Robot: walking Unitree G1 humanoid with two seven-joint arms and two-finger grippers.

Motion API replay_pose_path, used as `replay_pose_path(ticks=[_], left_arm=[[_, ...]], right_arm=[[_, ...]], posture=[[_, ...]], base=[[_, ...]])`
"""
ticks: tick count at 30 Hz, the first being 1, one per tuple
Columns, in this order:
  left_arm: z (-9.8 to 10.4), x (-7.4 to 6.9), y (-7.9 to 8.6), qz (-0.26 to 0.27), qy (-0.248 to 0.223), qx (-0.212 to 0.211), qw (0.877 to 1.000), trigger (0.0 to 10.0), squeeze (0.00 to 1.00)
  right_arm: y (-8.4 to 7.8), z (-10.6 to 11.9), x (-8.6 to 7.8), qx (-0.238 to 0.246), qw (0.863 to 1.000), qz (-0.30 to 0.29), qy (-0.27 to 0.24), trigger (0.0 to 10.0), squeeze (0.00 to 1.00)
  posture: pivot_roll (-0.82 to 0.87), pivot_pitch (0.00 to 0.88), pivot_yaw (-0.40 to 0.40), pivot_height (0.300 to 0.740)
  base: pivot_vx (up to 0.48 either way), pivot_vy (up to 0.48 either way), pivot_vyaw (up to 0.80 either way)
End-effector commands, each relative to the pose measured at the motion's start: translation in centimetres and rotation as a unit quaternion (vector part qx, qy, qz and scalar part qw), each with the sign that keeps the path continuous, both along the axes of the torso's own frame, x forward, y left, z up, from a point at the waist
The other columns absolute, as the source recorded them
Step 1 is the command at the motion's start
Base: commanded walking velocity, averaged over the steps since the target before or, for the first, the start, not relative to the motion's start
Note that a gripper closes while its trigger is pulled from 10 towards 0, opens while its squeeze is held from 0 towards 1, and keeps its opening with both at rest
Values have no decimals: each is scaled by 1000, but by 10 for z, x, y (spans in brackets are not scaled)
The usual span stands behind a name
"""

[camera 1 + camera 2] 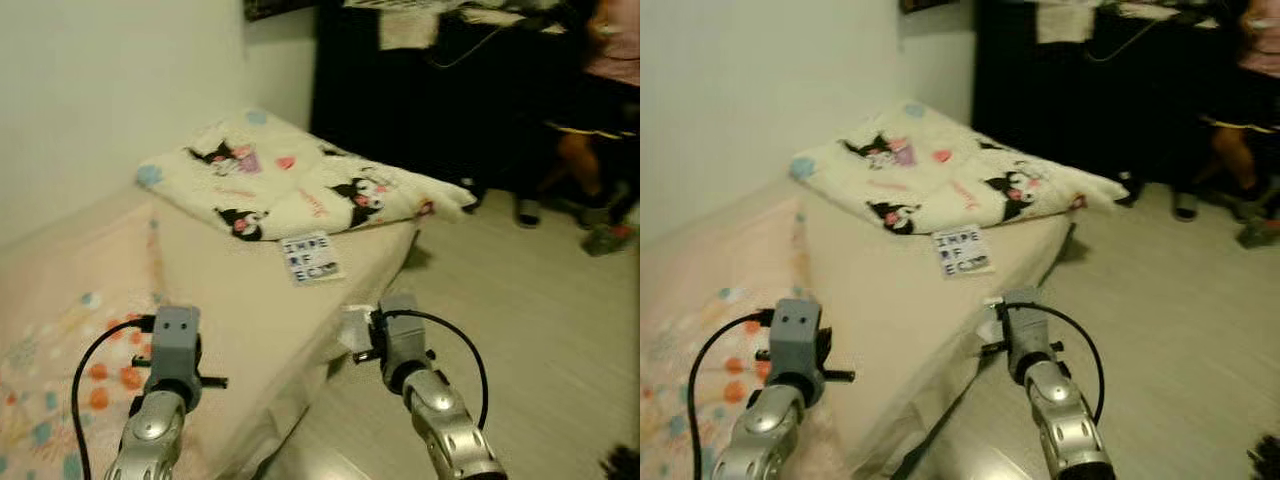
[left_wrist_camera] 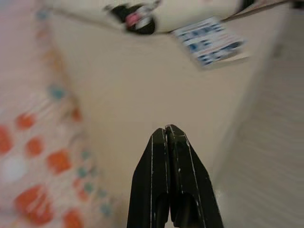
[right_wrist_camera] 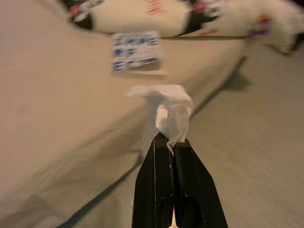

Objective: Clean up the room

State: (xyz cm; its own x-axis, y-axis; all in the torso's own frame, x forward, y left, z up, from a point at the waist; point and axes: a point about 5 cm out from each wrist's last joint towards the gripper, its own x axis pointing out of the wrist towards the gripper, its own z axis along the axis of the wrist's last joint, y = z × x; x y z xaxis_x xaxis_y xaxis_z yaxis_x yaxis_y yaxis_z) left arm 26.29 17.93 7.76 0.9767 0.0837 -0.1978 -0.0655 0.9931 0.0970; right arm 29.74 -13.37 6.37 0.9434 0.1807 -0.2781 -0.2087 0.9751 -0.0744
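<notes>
A crumpled white tissue (image 3: 166, 111) sticks out from the tips of my right gripper (image 3: 172, 138), which is shut on it beside the bed's outer edge (image 1: 352, 330). My left gripper (image 2: 166, 130) is shut with nothing in it, held over the beige mattress (image 1: 250, 300). A small white card with blue letters (image 1: 309, 258) lies on the mattress ahead. Behind the card a folded cream blanket with black cartoon figures (image 1: 300, 185) rests at the head of the bed.
A pink sheet with orange and teal dots (image 1: 70, 360) covers the bed near my left arm. Pale wood floor (image 1: 540, 330) stretches to the right. A person's legs (image 1: 580, 150) stand at the far right by dark furniture (image 1: 420, 90). A white wall borders the bed's left side.
</notes>
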Motion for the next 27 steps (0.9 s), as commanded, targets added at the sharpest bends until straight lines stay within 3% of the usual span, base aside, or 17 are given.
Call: replay_pose_path(ticks=[1, 10, 19, 27], left_arm=[[-11, -5, 4, 1, 23, 10, 1000, 10000, 0], [-7, -4, -3, 1, 10, -4, 1000, 10000, 0], [-3, -4, 12, 27, -13, -14, 999, 10000, 0], [-3, -3, 9, 29, -15, -21, 999, 10000, 0]], right_arm=[[0, -10, -5, 8, 1000, -6, 17, 10000, 0], [-10, -15, -9, 9, 1000, -22, 20, 10000, 0], [-18, -14, -11, 18, 999, -47, 1, 10000, 0], [-21, -12, -8, 19, 998, -54, -6, 10000, 0]], posture=[[-58, 77, -28, 708], [-52, 64, -20, 708], [-46, 50, -11, 708], [-50, 42, -8, 708]], base=[[0, 0, -800], [0, 0, -800], [0, 0, -800], [0, 0, -800]])
